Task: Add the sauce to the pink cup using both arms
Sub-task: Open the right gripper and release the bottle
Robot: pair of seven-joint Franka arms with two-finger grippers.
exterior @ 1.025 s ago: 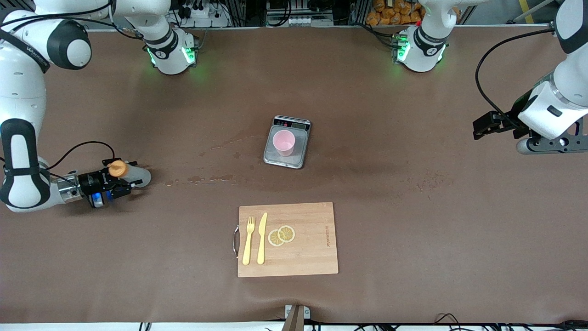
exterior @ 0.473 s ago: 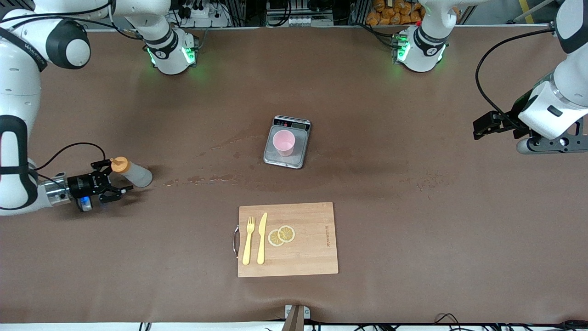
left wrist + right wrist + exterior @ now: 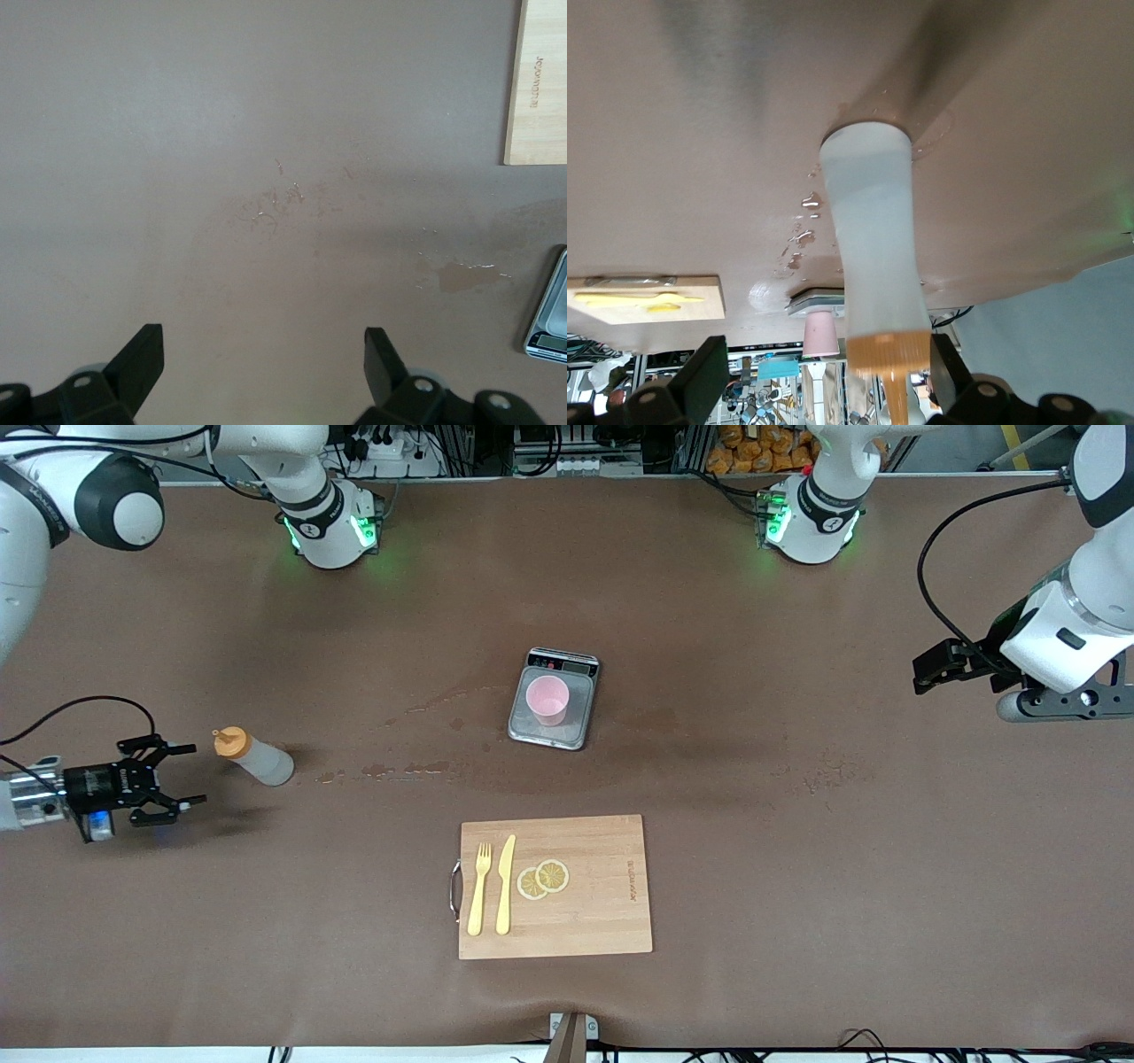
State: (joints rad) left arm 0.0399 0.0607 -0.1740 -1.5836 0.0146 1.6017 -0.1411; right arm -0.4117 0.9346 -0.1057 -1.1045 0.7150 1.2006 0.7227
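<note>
The sauce bottle, whitish with an orange cap, stands on the table toward the right arm's end. My right gripper is open and empty, beside the bottle and apart from it, low over the table. In the right wrist view the bottle stands just ahead of the open gripper, with the pink cup farther off. The pink cup sits on the grey scale at mid-table. My left gripper waits open and empty above the left arm's end of the table.
A wooden cutting board with a yellow fork, a yellow knife and lemon slices lies nearer the front camera than the scale. Wet patches mark the table between bottle and scale.
My right gripper has let go of the sauce bottle and drawn back toward the right arm's end of the table. The bottle stays standing. The left arm has not moved.
</note>
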